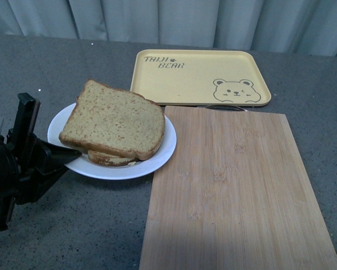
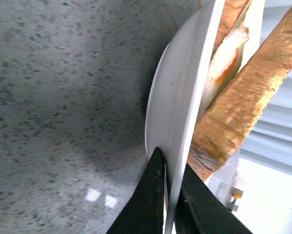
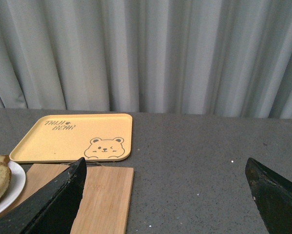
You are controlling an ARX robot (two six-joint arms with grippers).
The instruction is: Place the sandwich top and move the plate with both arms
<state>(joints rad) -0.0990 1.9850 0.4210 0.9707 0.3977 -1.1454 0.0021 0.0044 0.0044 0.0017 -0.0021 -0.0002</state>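
The sandwich top [image 1: 115, 119], a thick tan-brown bread slice, lies on top of the sandwich on the white plate [image 1: 157, 159], left of centre on the grey table. My left gripper [image 1: 67, 154] is shut on the plate's near-left rim. In the left wrist view the plate's rim [image 2: 184, 92] stands edge-on between the black fingers [image 2: 148, 200], with the bread [image 2: 245, 95] and an egg filling behind it. My right gripper [image 3: 165, 183] is open and empty above the table, right of the board; it is out of the front view. The plate's edge [image 3: 16, 187] shows in the right wrist view.
A bamboo cutting board [image 1: 238, 191] lies right of the plate, whose rim overlaps its left edge. A yellow bear-print tray [image 1: 199, 76] sits behind the board, also in the right wrist view [image 3: 75, 136]. A grey curtain [image 3: 146, 53] hangs behind the table.
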